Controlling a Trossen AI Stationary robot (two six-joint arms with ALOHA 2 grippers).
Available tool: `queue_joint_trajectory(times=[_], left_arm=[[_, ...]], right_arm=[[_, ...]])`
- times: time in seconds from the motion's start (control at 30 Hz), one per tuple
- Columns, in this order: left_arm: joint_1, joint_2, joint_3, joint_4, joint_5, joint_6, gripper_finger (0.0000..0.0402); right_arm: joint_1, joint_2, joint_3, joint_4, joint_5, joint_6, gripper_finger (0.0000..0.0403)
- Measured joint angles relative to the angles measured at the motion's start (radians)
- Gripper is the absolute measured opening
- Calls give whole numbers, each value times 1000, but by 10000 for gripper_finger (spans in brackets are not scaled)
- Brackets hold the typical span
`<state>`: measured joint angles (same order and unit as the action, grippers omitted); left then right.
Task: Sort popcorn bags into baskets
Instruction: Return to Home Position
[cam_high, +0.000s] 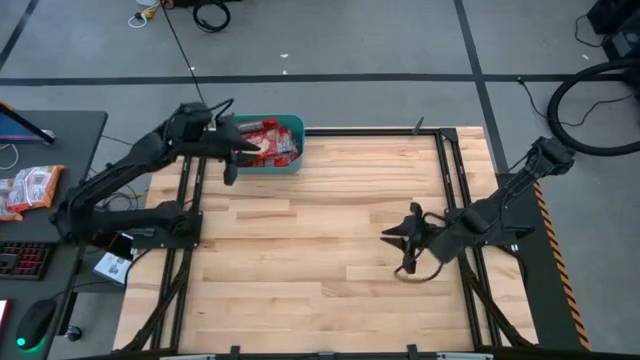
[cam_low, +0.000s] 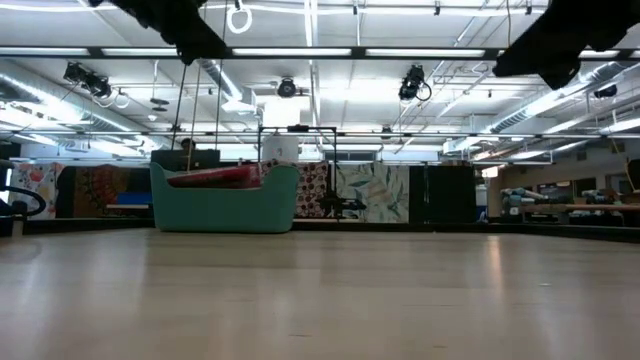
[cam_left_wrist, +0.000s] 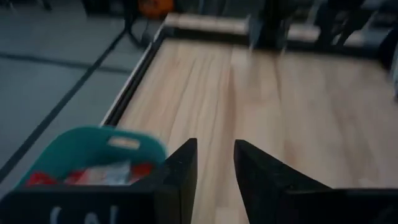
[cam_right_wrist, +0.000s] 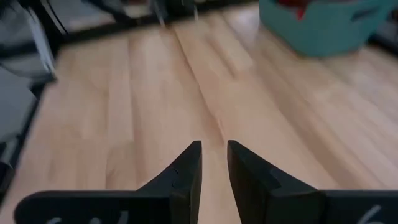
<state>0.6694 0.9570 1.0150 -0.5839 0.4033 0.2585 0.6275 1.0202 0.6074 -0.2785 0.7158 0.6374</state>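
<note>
**Heaped bin could be clipped if the left arm sinks before pulling away**

The popcorn bags (cam_high: 268, 140) lie piled in the teal bin (cam_high: 285, 167), which stands at the far left corner of the tabletop (cam_high: 320, 230). In the low view the red heap reaches about rim height. The left tool (cam_left_wrist: 215, 148) hangs well above the bin's near-left edge, its fingers a little apart and pinching nothing. The right tool (cam_right_wrist: 214, 146) is well away from the bin, across the bare wood, fingers also slightly apart and empty.

The danger, as I judge it, sits on the left side. If that arm sinks low before swinging homeward, a finger could catch the rolled rim and drag or tilt the light bin. That low, it could also brush the top bag and flick it over the edge. Staying high while retreating avoids both. The right arm, so far from the bin, threatens nothing.
</note>
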Motion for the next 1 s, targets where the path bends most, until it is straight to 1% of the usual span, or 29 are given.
queue_joint_trajectory(times=[0.1, 0.2, 0.3, 0.37, 0.47, 0.57, 0.67, 0.87, 1.0], left_arm=[[0, -68, -127, 204, 39, -101, 110], [0, -130, -260, 440, 49, -202, 110], [-1, -176, -383, 633, 46, -298, 110], [-7, -199, -446, 724, 40, -345, 110], [-20, -231, -507, 768, 6, -367, 110], [-52, -276, -552, 768, -72, -336, 109], [-98, -349, -593, 775, -140, -306, 105], [-185, -541, -678, 777, -232, -299, 76], [-212, -636, -751, 772, -260, -328, 57]], right_arm=[[-17, -96, -77, 146, 16, -109, 80], [-39, -193, -142, 289, 17, -241, 79], [-73, -285, -194, 388, -12, -335, 79], [-99, -339, -224, 436, -45, -371, 79], [-148, -420, -274, 461, -87, -414, 79], [-214, -499, -337, 478, -128, -430, 79], [-304, -580, -403, 511, -202, -430, 79], [-482, -739, -521, 580, -335, -411, 79], [-554, -825, -553, 584, -397, -414, 79]])
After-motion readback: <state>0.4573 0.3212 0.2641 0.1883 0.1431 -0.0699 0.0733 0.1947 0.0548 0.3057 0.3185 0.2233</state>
